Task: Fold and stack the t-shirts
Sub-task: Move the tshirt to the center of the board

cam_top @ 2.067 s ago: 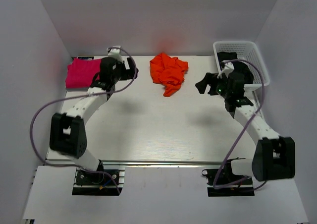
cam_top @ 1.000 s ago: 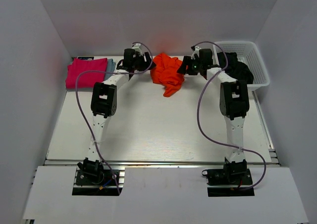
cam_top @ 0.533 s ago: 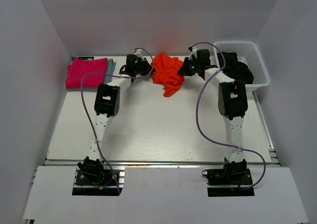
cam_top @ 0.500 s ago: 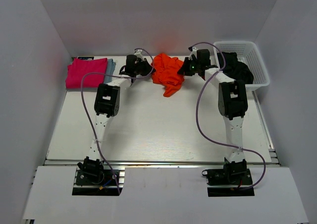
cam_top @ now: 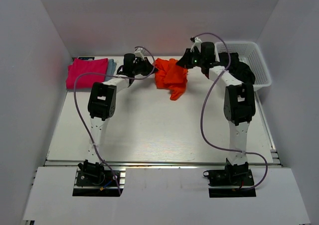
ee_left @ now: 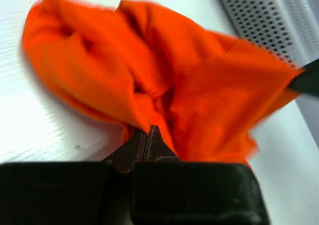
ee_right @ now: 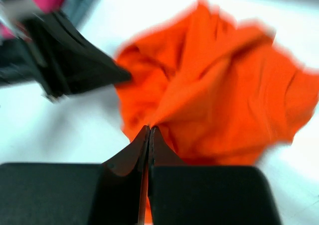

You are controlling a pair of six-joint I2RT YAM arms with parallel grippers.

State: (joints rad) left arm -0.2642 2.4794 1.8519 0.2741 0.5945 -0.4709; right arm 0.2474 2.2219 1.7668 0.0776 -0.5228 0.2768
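Note:
The crumpled orange t-shirt (cam_top: pixel 170 76) lies at the back middle of the table, stretched between both arms. My left gripper (cam_top: pixel 151 67) is shut on its left edge; the left wrist view shows orange cloth (ee_left: pixel 164 80) pinched at the fingertips (ee_left: pixel 147 132). My right gripper (cam_top: pixel 184 63) is shut on the shirt's right edge, with orange cloth (ee_right: pixel 224 100) caught at its tips (ee_right: pixel 149 129). A folded magenta-pink t-shirt (cam_top: pixel 87 71) lies at the back left on a blue-grey one (cam_top: pixel 111 64). Dark t-shirts (cam_top: pixel 242 69) sit in the basket.
The white lattice basket (cam_top: pixel 259 56) stands at the back right corner, its wall also visible in the left wrist view (ee_left: pixel 264 16). White walls enclose the table on three sides. The table front (cam_top: pixel 159 135) is bare wood-grain white.
Both grippers have shut on opposite edges of the orange t-shirt. The shirt is now pulled up and spread slightly between them, and both arms have shifted a lot.

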